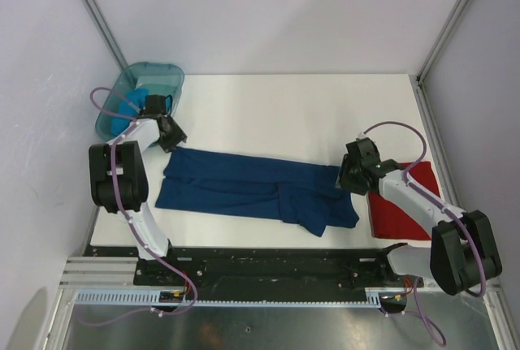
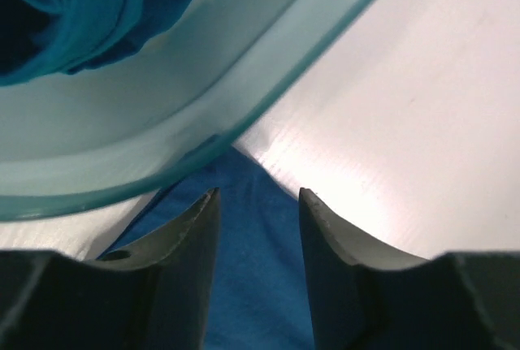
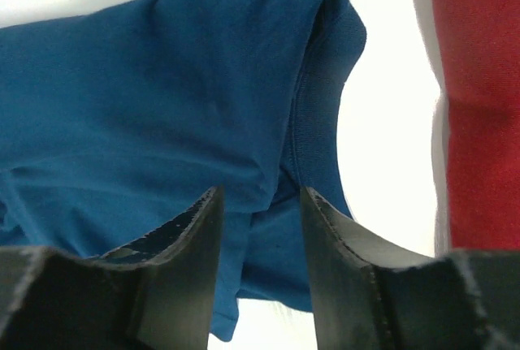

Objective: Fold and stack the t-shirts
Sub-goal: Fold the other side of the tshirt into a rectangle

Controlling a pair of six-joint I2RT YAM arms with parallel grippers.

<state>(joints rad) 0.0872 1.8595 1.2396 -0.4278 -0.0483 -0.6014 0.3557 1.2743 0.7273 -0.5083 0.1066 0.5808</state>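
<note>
Navy shirt: the navy blue short-sleeved cloth t-shirt (image 1: pixel 252 192) lay as a long band across the middle of the white table (image 1: pixel 284 114), doubled over lengthwise, its right end bunched and uneven.
Red shirt: the plain red cloth t-shirt (image 1: pixel 388 222) lay folded flat at the table's right side, just beside the navy shirt's right end and partly under the right arm.
Turquoise shirt: the bright turquoise cloth t-shirt (image 1: pixel 130 98) sat crumpled inside the translucent teal plastic tub (image 1: pixel 174 84) at the far left corner.
Left gripper: the left gripper (image 2: pixel 258 194) hung over the navy shirt's far left corner, close against the tub's rim. Its jaws stood parted, with nothing held between them.
Right gripper: the right gripper (image 3: pixel 260 192) hung over the navy shirt's right end, near a hemmed fold, with the red shirt at its right. Its jaws stood parted and gripped no cloth.
</note>
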